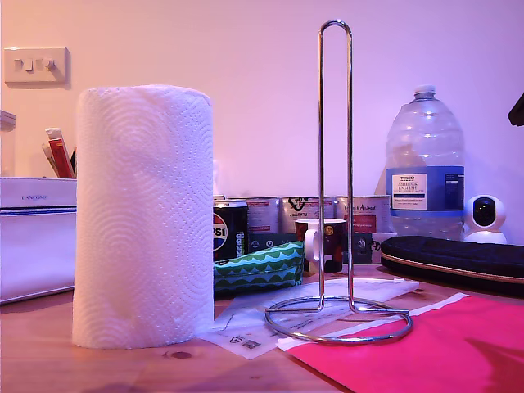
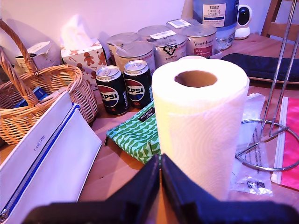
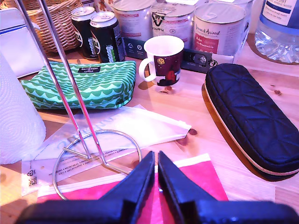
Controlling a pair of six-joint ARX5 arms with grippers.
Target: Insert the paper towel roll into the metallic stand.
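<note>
Exterior view, tabletop level: the paper towel roll [image 1: 143,214] stands upright on the wooden table [image 1: 123,367] toward that view's left, with the metallic stand [image 1: 336,188] upright just beside it toward the right, a narrow strip of clear wrapping [image 1: 246,327] showing between them. Only a dark tip of one arm appears in this frame, at the upper right edge.

The roll is not yet on the stand; it rests on its flat end with its hollow core facing up (a posture that leaves the core ready to be lowered over the tall wire loop). The stand's ring base sits partly on the wrapping and partly on a pink sheet [image 1: 442,344].

From the first wrist view, my first gripper [image 2: 161,169] hovers close to the roll [image 2: 201,126], its dark fingers pressed together with nothing between them, pointed at the roll's lower side as if lined up for an approach. From the second wrist view, my second gripper [image 3: 156,164] is likewise closed and empty, poised over the pink sheet [image 3: 187,186] near the ring base of the stand [image 3: 96,156], plausibly to steady it.

Clutter crowds the back of the table: cola cans [image 2: 124,86], a green patterned pouch [image 3: 84,84], a mug [image 3: 164,59] and a black quilted case [image 3: 252,116], all clear of the lifting path as far as can be judged.
</note>
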